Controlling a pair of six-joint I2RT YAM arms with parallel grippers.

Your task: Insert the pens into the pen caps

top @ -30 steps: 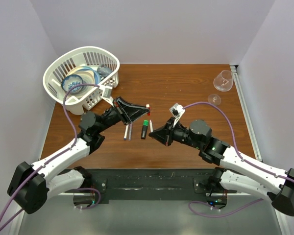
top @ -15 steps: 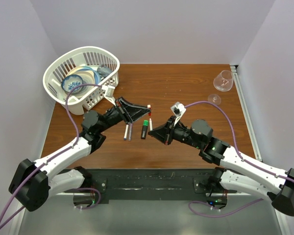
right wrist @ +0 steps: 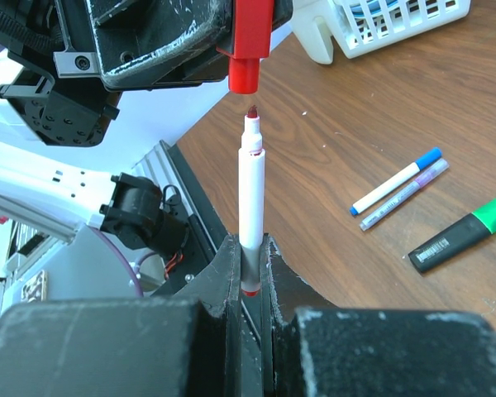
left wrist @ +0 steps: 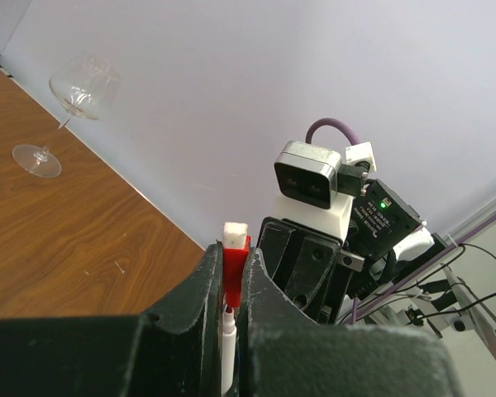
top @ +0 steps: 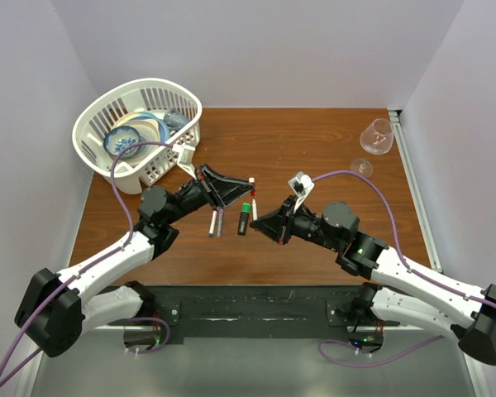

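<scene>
My left gripper (top: 246, 187) is shut on a red pen cap (top: 251, 183) with a white end; in the left wrist view the cap (left wrist: 234, 263) sticks up between the fingers. My right gripper (top: 261, 222) is shut on a white pen (top: 255, 207) with a red tip. From the right wrist, that pen (right wrist: 250, 194) stands upright, its tip just below the open mouth of the cap (right wrist: 250, 41), a small gap between them. A blue-capped white pen (right wrist: 395, 180), a purple pen (right wrist: 407, 194) and a black marker with a green cap (right wrist: 467, 234) lie on the table.
A white basket (top: 89, 120) holding bowls stands at the back left. A wine glass (top: 377, 137) stands upright at the back right. The loose pens (top: 216, 222) and the marker (top: 245, 217) lie just under the two grippers.
My left gripper has shifted slightly right with the red cap, bringing it closer over the pen tip. The right gripper has barely moved.
</scene>
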